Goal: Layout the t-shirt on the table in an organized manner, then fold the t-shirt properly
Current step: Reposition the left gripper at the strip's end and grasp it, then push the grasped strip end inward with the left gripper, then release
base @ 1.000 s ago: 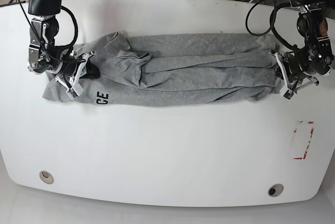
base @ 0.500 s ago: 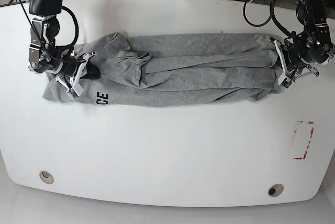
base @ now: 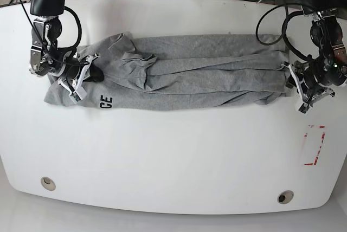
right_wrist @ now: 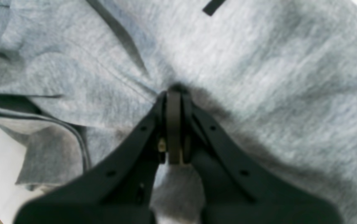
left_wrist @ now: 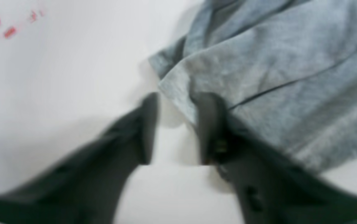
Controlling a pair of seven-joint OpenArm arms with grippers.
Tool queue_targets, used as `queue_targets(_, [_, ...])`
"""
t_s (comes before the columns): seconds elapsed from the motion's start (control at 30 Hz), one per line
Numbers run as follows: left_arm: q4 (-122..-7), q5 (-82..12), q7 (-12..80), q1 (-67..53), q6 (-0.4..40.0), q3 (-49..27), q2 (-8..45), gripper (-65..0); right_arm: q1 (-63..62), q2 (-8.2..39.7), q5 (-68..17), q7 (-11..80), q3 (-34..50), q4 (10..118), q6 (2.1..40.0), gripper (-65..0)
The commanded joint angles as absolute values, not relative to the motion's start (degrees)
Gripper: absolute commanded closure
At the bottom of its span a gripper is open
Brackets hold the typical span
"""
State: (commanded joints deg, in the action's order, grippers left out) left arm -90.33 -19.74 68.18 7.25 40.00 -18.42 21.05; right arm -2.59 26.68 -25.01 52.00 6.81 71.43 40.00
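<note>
Base view, taking the red tape rectangle (base: 314, 145) as your landmark and working away from you: the white table (base: 173, 161) lies bare around the mark, and just beyond it your left gripper (base: 301, 92) sits at the t-shirt (base: 190, 75) end nearest the tape. The left wrist view is blurred, but you can see its jaws parted, one finger (left_wrist: 211, 124) resting on the grey hem corner and the other on the table beside the cloth, so nothing is pinched there. The t-shirt runs away from the tape as a long, wrinkled grey band across the far half of the table, with the dark letters "CE" (base: 106, 101) on its near edge toward the far end. At that end, well apart from the tape, your right gripper (base: 81, 77) is on the cloth; in the right wrist view its jaws are closed tight on a pinch of grey fabric (right_wrist: 173, 93), with folds radiating from the tips.
</note>
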Motion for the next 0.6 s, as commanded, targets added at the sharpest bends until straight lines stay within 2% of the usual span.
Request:
queue_targets(0.23, [-80.75,-19.74,67.82,13.67,40.0,-18.42,21.14,-28.5,-2.59,26.68,-25.01,52.0,6.81,71.43,40.0,-0.8])
queue_targets(0.43, [-77.23,-19.74,66.86,15.52,40.0,-18.24,21.05,-28.6,-2.59,26.68,-25.01,52.0,6.9,71.43,40.0,-0.8])
queue_targets(0.6, [-73.71,-19.74,64.57,15.69,40.0,-14.29,21.05,-28.6,-2.59,26.68,-25.01,52.0,6.99,71.43,40.0,-0.8])
